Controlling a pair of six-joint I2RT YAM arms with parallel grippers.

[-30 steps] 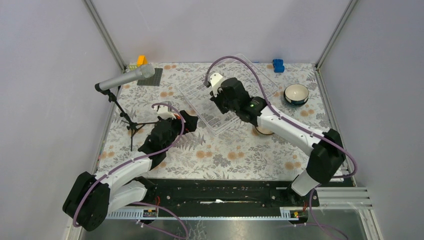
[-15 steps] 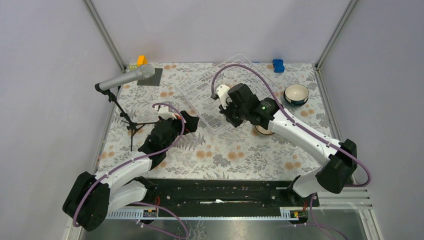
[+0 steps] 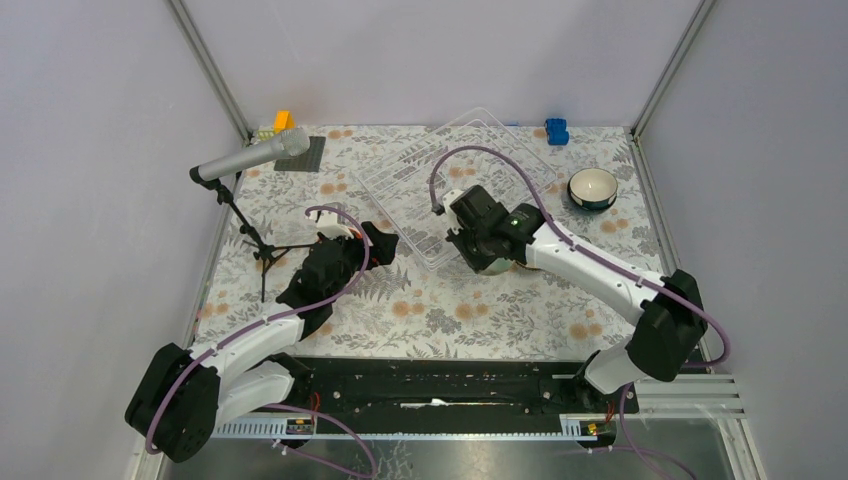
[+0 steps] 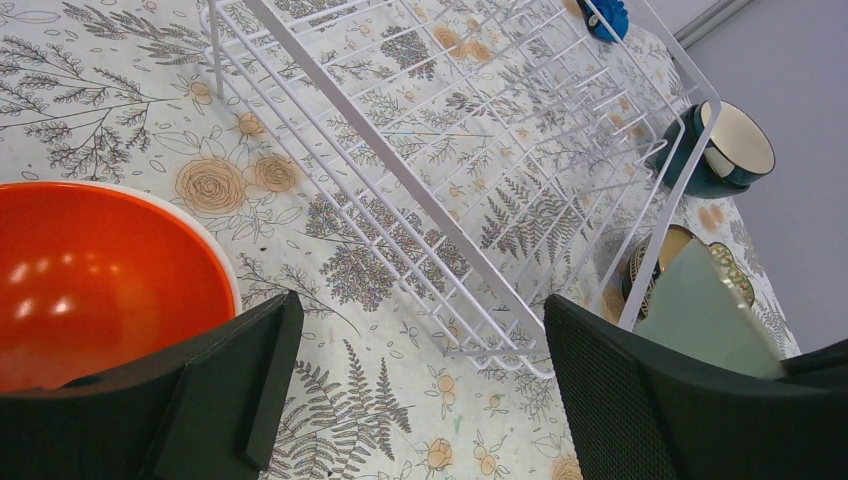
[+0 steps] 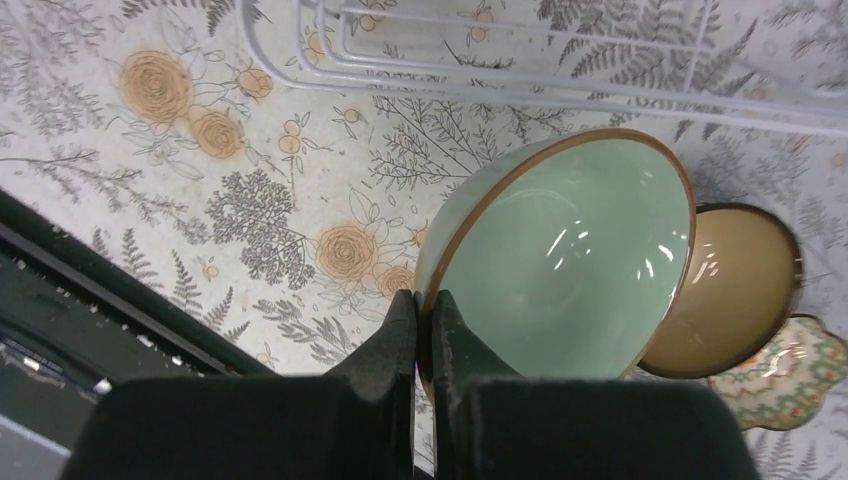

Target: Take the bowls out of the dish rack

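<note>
Right hand [image 5: 424, 312] clamped on pale green bowl [image 5: 560, 260] rim, frame centre; left hand [image 4: 420, 340] fingers apart, empty; orange bowl [image 4: 90, 280] lower left.

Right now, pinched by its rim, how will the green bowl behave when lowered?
The pale green bowl looks glossy, so likely slippery. Held only at its rim by the right gripper, it may pivot. Probably ceramic; could chip on the tan bowl nearby.
</note>
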